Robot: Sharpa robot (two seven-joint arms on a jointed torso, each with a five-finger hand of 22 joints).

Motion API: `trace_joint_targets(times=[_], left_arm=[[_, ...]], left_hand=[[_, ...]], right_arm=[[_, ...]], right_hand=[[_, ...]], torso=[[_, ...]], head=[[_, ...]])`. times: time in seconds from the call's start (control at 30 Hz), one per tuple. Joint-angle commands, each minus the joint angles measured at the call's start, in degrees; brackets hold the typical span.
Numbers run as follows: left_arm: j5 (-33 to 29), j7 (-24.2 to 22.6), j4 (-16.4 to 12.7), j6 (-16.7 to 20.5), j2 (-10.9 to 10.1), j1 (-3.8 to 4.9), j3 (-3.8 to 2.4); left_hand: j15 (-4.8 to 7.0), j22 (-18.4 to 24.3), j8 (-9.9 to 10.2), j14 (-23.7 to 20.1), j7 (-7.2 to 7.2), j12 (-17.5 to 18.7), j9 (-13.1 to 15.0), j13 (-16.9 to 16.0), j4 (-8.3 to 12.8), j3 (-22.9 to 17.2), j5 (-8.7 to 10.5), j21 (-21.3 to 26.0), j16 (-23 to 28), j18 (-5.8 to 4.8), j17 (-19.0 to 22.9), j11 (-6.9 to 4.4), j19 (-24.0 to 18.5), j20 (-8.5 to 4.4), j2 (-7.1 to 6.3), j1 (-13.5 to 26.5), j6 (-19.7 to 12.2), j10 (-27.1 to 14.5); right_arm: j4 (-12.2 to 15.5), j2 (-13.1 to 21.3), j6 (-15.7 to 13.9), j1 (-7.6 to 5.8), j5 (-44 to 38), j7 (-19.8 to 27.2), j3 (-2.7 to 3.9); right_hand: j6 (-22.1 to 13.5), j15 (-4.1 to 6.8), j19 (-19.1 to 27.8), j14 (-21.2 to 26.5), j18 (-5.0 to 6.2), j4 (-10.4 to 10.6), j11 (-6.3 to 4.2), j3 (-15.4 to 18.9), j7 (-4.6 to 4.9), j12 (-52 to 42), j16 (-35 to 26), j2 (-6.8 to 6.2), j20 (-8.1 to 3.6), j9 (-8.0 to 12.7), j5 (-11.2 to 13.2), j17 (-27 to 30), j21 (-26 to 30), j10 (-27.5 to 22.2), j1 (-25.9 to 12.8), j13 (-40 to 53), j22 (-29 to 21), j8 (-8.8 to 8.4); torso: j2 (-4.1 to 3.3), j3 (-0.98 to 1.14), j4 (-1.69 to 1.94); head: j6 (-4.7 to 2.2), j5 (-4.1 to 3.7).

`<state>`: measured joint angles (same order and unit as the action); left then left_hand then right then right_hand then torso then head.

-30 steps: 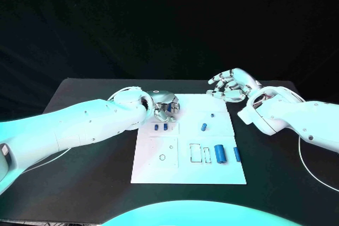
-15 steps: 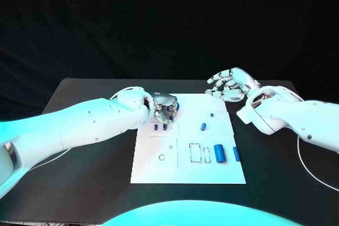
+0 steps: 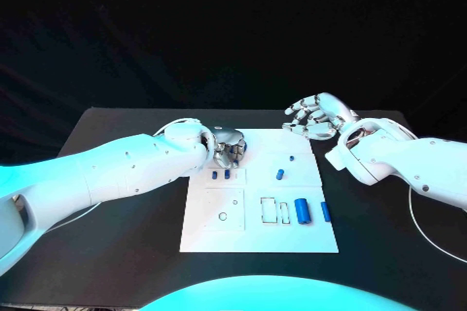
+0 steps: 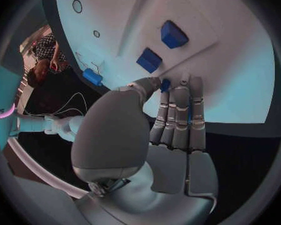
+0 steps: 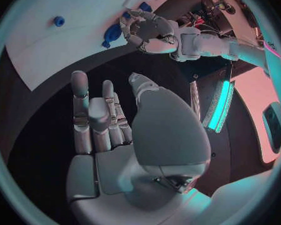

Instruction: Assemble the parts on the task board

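The white task board (image 3: 258, 240) lies in the middle of the table. My left hand (image 3: 228, 149) hovers over its far left corner with fingers pressed together and the thumb across them. It reaches for a small blue part (image 4: 166, 84) at the fingertips. Just in front of that hand two short blue parts (image 3: 220, 175) stand in the board, also seen as blocks (image 4: 161, 47). Further blue parts are a peg (image 3: 280, 174), a thick cylinder (image 3: 303, 211) and a bar (image 3: 326, 212). My right hand (image 3: 316, 119) hangs with fingers spread and nothing in it beyond the board's far right corner.
Two empty rectangular slots (image 3: 275, 211) sit left of the cylinder, and two round holes (image 3: 229, 211) mark the near left panel. Black table (image 3: 117, 210) surrounds the board. A white cable (image 3: 428, 223) runs along the right side.
My left hand has come down slightly over the board's far left corner. The right hand has not moved.
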<state>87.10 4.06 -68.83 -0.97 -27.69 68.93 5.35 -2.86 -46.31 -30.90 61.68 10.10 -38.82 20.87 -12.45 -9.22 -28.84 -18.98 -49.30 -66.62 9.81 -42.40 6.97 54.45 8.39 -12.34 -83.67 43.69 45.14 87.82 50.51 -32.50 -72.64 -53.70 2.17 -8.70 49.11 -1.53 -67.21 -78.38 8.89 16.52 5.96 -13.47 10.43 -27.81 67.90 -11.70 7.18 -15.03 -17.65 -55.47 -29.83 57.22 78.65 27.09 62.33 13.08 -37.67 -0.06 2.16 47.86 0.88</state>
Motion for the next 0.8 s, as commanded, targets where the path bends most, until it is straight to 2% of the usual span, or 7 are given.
trace_joint_targets(times=[0.03,0.27,0.47,0.5,0.77,0.8], left_arm=[[0.3,0.7,0.1,-0.8,0.2,-0.14,0.1],[0.3,1.3,0.2,-2.2,0.2,-0.15,0.13],[0.3,1.7,0.0,-2.8,0.2,-0.15,0.16],[0.3,1.8,-0.1,-2.7,0.1,-0.15,0.17],[0.3,1.3,0.0,-0.1,0.0,-0.16,0.2],[0.3,1.1,0.0,0.6,-0.1,-0.16,0.2]], left_hand=[[0.27,-0.7,0.2,1.1,-0.18,0.1,-0.4,0.3,0.4,-1.2,0.17,-1.0,-1.2,0.78,-0.9,-0.34,0.0,-0.31,1.0,-0.8,1.3,1.6],[0.67,-2.7,1.2,2.6,-0.53,1.1,-1.3,1.5,2.4,-2.3,0.28,-3.4,-3.4,0.74,-2.2,-0.77,-0.6,-0.76,0.86,-1.0,3.0,3.6],[0.7,-3.1,1.6,3.6,-0.53,1.3,-1.5,1.8,2.7,-2.4,0.3,-4.0,-4.4,0.72,-3.5,-0.8,-0.7,-0.78,0.87,-0.7,3.3,4.1],[0.88,-3.8,1.9,5.3,-0.63,1.2,-1.7,1.9,3.3,-2.6,0.3,-4.8,-6.1,0.75,-5.7,-1.01,-0.7,-0.87,1.14,-0.6,3.8,5.2],[1.13,-4.5,2.1,7.2,-0.77,1.2,-1.9,1.9,4.1,-2.8,0.3,-5.8,-7.9,0.8,-7.8,-1.32,-0.5,-1.08,1.6,-0.6,4.8,6.6],[1.28,-5.6,2.2,8.3,-0.84,1.2,-1.9,1.9,4.5,-2.9,0.22,-7.1,-8.8,0.59,-9.1,-1.49,0.5,-1.22,1.78,-0.7,5.3,7.4]], right_arm=[[0.1,-0.1,0.3,0.03,-0.1,0.8,0.01],[0.0,-0.1,0.4,0.04,0.0,0.8,0.01],[0.0,-0.2,0.5,0.07,0.0,0.8,0.01],[0.0,-0.2,0.5,0.08,0.0,0.8,0.01],[0.0,-0.2,0.3,0.11,0.0,0.9,0.01],[0.0,-0.2,0.3,0.12,0.0,0.9,0.01]], right_hand=[[-0.2,0.06,0.4,0.5,1.09,-0.1,0.01,-0.3,0.17,0.3,-0.3,-0.49,0.14,0.0,-0.2,0.1,0.4,0.4,-0.1,0.0,0.0,0.26],[-0.2,0.06,0.4,0.6,1.1,-0.1,0.0,-0.3,0.17,0.4,-0.3,-0.47,0.15,-0.1,-0.2,0.1,0.4,0.4,-0.1,-0.2,-0.1,0.32],[-0.2,0.06,0.4,0.6,1.1,-0.1,0.0,-0.4,0.15,0.5,-0.4,-0.46,0.15,-0.1,-0.2,0.2,0.4,0.5,-0.1,-0.3,-0.1,0.39],[-0.2,0.06,0.4,0.6,1.1,-0.1,0.0,-0.4,0.15,0.5,-0.4,-0.46,0.15,-0.1,-0.2,0.2,0.4,0.5,-0.1,-0.3,-0.1,0.39],[-0.1,0.06,0.4,0.6,1.12,-0.1,-0.01,-0.4,0.15,0.5,-0.4,-0.46,0.16,-0.1,-0.2,0.3,0.6,0.5,-0.2,-0.4,-0.1,0.45],[-0.1,0.06,0.4,0.6,1.12,-0.1,-0.01,-0.4,0.15,0.5,-0.4,-0.46,0.16,-0.1,-0.2,0.3,0.6,0.5,-0.2,-0.4,-0.1,0.45]], torso=[[-0.01,0.04,0.02],[0.03,0.06,0.02],[0.03,0.03,0.04],[0.03,0.01,0.05],[0.05,0.0,0.04],[0.03,0.0,0.04]], head=[[0.03,-0.01],[0.25,-0.01],[0.31,-0.07],[0.3,-0.07],[0.22,-0.05],[0.16,-0.05]])
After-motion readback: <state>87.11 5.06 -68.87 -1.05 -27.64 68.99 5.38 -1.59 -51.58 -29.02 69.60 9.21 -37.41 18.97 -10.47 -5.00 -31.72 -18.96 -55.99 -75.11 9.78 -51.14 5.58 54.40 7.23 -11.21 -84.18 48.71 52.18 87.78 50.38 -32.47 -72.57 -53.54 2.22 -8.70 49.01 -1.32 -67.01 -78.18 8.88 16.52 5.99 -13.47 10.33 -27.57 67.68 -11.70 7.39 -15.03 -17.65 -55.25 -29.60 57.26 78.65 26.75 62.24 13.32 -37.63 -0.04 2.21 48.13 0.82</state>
